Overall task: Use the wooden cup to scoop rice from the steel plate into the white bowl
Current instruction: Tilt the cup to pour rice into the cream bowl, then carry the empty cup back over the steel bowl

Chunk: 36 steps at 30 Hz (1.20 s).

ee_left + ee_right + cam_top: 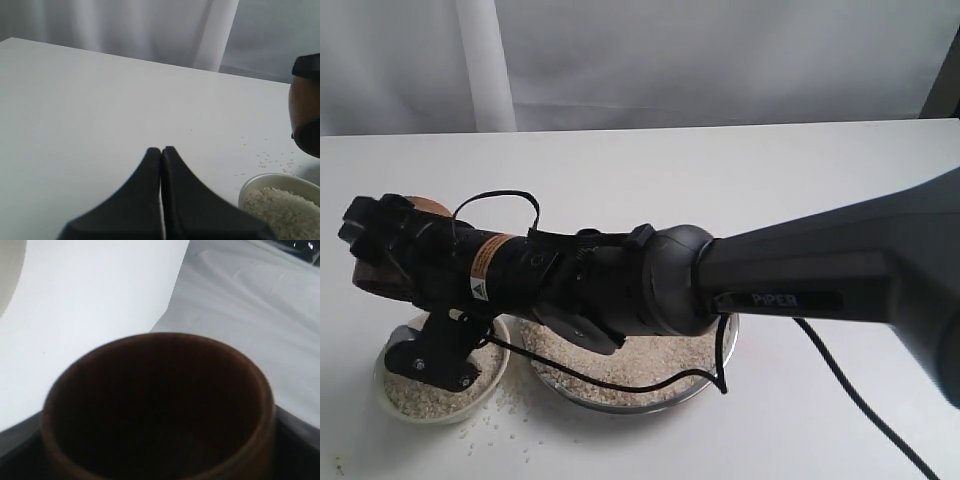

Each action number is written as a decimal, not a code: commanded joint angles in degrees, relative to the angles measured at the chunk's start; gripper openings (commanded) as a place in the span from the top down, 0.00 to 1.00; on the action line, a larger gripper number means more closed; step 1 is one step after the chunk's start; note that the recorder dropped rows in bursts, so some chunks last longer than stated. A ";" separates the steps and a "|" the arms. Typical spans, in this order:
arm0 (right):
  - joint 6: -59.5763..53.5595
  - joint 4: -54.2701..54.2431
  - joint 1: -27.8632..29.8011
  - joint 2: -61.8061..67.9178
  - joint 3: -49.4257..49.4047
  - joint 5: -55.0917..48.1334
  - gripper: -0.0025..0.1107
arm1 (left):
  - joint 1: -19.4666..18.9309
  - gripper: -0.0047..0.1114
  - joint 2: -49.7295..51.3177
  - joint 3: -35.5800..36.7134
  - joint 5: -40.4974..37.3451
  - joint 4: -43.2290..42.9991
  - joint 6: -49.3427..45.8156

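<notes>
Exterior view, left to right: white bowl [390, 400], part-filled with rice [425, 395], stands near the table's [620, 170] front edge. Right tool [380, 245] grips wooden cup [368, 272] over it, evidently for tipping. Steel plate [620, 403] just beside holds more. Left tool [161, 155] closed, empty. Stray grains [274, 161] on white table; pale curtain [720, 60] behind.

Only readable word is "PIPER", in pale letters on the dark link of my right arm [820, 275]. The tan label [492, 258] on the wrist tube behind my right gripper [388, 245] has print too small to read. A white warning-triangle sticker [477, 290] sits just beside it.
</notes>
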<state>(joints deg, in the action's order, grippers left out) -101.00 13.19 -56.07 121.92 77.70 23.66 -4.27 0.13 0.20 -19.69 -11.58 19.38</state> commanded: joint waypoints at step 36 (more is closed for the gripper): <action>65.44 48.13 8.22 0.14 11.44 -82.13 0.98 | 0.27 0.96 -0.13 -0.20 0.36 0.33 0.08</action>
<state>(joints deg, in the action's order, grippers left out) -35.86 56.60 -48.29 120.61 90.49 -58.55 -4.27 0.13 0.20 -19.69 -11.58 19.38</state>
